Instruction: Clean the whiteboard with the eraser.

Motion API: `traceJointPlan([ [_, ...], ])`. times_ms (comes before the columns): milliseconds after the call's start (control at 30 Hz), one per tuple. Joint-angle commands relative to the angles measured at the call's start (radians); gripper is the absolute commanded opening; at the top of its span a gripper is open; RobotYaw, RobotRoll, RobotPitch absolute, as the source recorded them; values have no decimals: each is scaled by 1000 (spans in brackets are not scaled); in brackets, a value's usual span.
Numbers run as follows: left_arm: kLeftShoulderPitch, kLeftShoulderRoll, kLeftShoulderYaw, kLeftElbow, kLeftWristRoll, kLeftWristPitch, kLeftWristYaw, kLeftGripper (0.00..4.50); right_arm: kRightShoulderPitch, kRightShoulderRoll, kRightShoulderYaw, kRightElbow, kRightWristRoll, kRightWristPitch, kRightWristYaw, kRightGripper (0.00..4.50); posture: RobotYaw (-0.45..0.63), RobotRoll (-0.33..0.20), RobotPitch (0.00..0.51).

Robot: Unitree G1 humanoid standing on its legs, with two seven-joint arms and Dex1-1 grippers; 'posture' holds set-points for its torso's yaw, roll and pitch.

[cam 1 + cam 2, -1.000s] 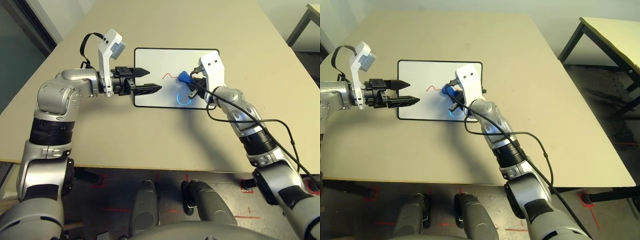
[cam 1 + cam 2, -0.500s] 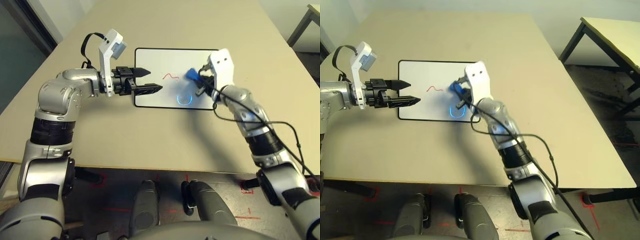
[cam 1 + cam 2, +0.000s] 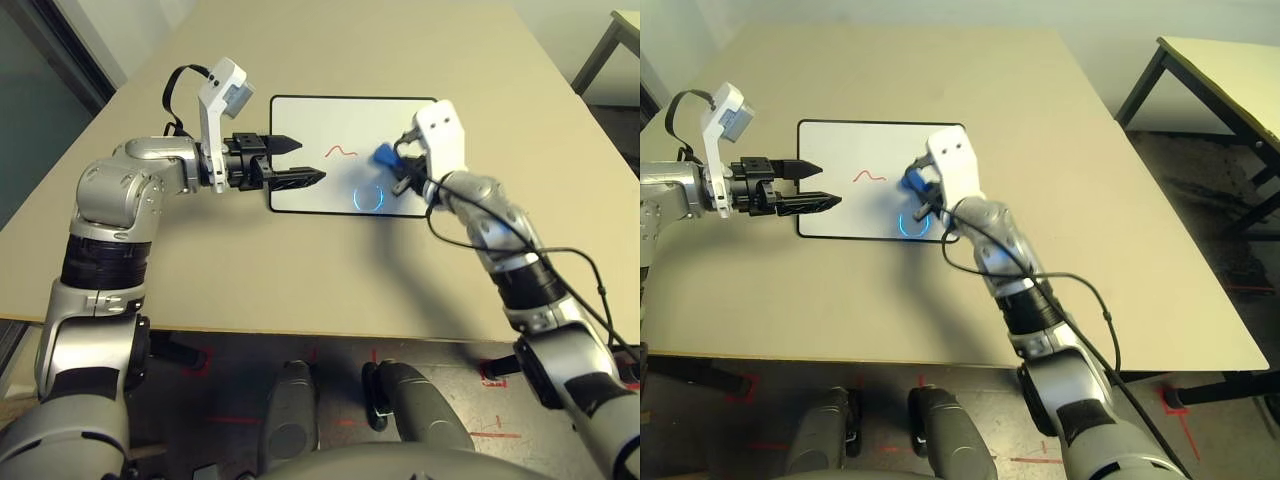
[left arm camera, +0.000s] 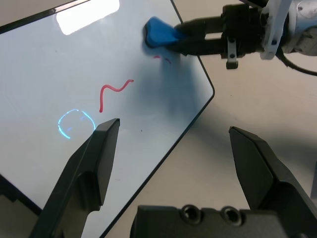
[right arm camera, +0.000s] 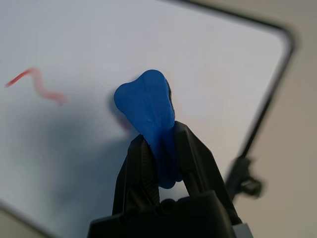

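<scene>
The whiteboard (image 3: 310, 125) lies flat on the tan table, with a red squiggle (image 3: 340, 152) and a blue ring of reflected light on it. My right gripper (image 3: 394, 162) is shut on the blue eraser (image 3: 383, 154), holding it over the board's right part, just right of the squiggle. In the right wrist view the eraser (image 5: 146, 106) sticks out beyond the black fingers (image 5: 136, 168), close above the white surface. My left gripper (image 3: 308, 160) is open and holds nothing, hovering over the board's left edge; its fingers (image 4: 96, 148) spread wide in the left wrist view.
The table (image 3: 300, 270) has bare room all around the board. A black cable (image 3: 560, 250) hangs along my right forearm. A second table (image 3: 1230, 70) stands off to the far right across a gap of floor.
My right gripper has carried the eraser a little to the right across the board, uncovering the blue ring. The left arm has stayed put.
</scene>
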Motion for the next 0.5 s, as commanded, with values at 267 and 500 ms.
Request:
traceJointPlan([
  [267, -17, -4, -16, 16, 3, 1, -7, 4500, 146, 15, 119, -136, -17, 120, 49, 650, 8, 0, 119],
  [500, -11, -5, -13, -3, -5, 16, 1, 4500, 72, -12, 59, -75, -24, 100, 27, 648, 4, 0, 123],
])
